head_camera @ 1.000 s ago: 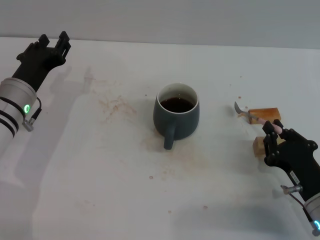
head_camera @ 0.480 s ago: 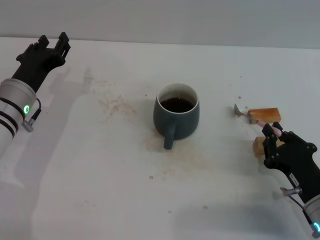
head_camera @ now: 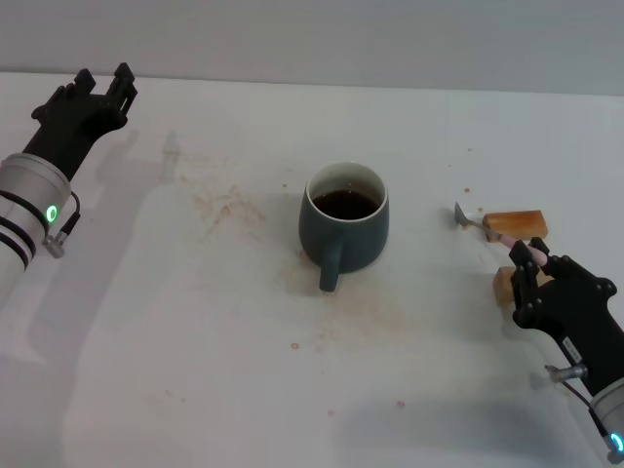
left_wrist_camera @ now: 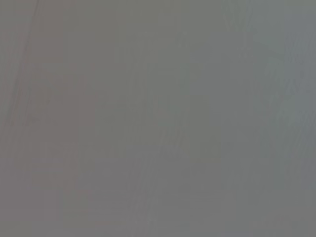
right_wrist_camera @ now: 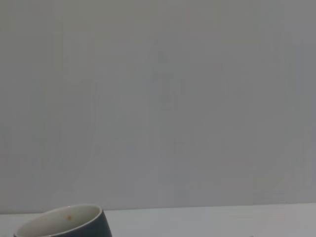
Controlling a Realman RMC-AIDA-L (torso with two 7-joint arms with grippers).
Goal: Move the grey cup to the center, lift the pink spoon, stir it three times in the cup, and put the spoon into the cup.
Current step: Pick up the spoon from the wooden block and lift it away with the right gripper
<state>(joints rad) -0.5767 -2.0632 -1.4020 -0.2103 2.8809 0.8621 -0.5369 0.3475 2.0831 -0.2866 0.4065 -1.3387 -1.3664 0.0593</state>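
From my remote station I log the left pincer raised at the far left corner of the white table, fingers apart with nothing between them, well away from everything else. At the centre stands the squat dark blue-grey ceramic cup, upright, handle pointing toward the robot, dark liquid inside; its rim also shows in the right wrist view. Further right, the slim pink-handled metal spoon lies with its bowl on the table and its stem across a small wooden block. The right pincer is closed on the spoon's pink end, just beside a second wooden block.
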